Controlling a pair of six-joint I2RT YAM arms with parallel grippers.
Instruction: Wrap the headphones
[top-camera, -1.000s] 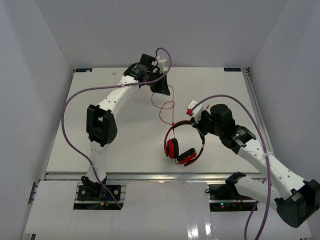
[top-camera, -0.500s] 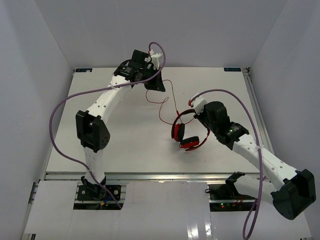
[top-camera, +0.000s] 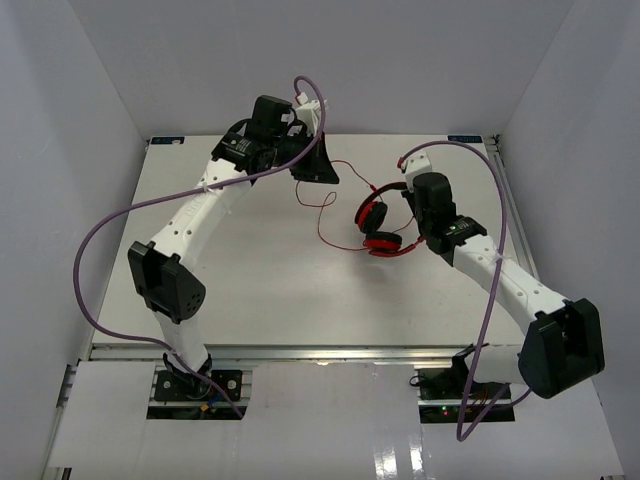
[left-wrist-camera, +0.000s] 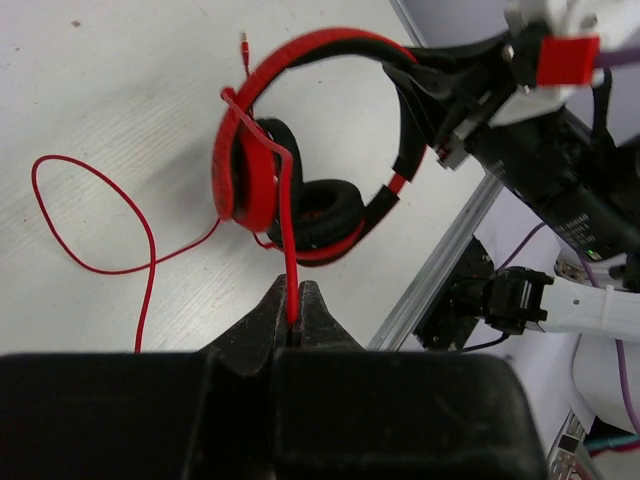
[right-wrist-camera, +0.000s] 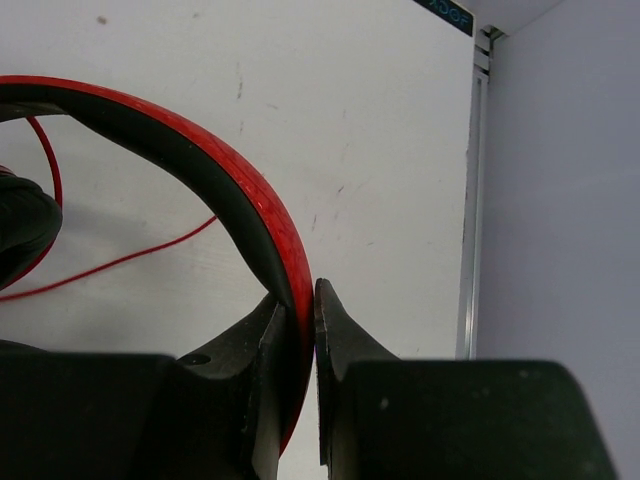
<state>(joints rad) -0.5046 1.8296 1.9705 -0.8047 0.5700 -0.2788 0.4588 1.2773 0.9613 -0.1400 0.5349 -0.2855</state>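
Bright, even light leaves only faint shadows on the table. Glare streaks the glossy front ledge. Both wrist views go dark and soft in the near foreground.

Red headphones, black ear cushions.
My fingers are black, my arm cables purple, the tabletop plain white.

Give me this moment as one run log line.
left gripper: shut on cable | right gripper: shut on headband | headphones: cable crossing one ear cup, slack looped on table
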